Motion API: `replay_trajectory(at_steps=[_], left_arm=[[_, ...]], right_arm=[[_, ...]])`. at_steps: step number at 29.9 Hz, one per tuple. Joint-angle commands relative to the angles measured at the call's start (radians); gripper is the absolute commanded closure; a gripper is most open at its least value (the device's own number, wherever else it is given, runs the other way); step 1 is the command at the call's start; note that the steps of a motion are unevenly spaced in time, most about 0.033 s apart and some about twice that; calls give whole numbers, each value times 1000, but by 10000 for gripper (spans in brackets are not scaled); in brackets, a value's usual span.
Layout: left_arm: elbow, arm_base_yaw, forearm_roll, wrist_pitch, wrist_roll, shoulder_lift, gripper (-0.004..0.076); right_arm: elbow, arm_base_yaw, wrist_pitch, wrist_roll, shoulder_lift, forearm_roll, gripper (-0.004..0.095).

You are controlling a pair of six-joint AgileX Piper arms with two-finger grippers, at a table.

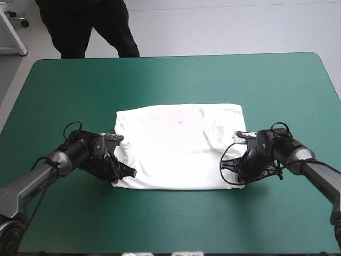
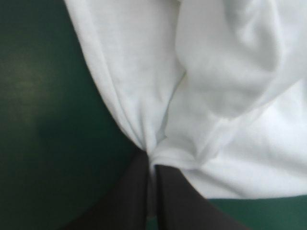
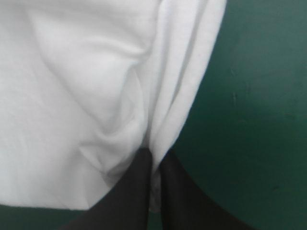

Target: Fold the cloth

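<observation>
Black-fingered left gripper (image 2: 153,160) and right gripper (image 3: 156,158) each pinch a near corner of the white T-shirt (image 1: 178,146).

Each gripper's two fingers (image 2: 136,201) are pressed almost together, with a thin fold of cloth caught between the tips. The fabric bunches there into soft creases that fan away from each grip. The left gripper grasps the near left corner and the right gripper grasps the near right corner, both low against the teal-green cover (image 1: 176,80). Beyond the grips, the T-shirt lies as a flat, roughly rectangular spread around the middle of the table. Its far edge is fairly straight, and bare cover shows between it and all four table edges.
</observation>
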Motion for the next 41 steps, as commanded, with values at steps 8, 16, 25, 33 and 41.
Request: replay_trajectory(at_steps=[8, 16, 25, 33, 41], left_arm=[[-190, -3, 131, 91, -8, -80, 733], [-363, 7, 216, 11, -13, -45, 733], [-609, 89, 238, -6, -15, 161, 733], [-845, 105, 235, -37, -13, 343, 733], [-901, 105, 202, -108, -16, 485, 733]], right_arm=[[-166, 3, 104, 27, -173, -108, 925], [-318, -19, 3, 27, -126, -126, 925], [-533, -116, -32, 12, 75, -111, 925], [-752, -150, -26, -17, 275, -71, 925], [-888, -158, -22, -17, 431, -78, 924]])
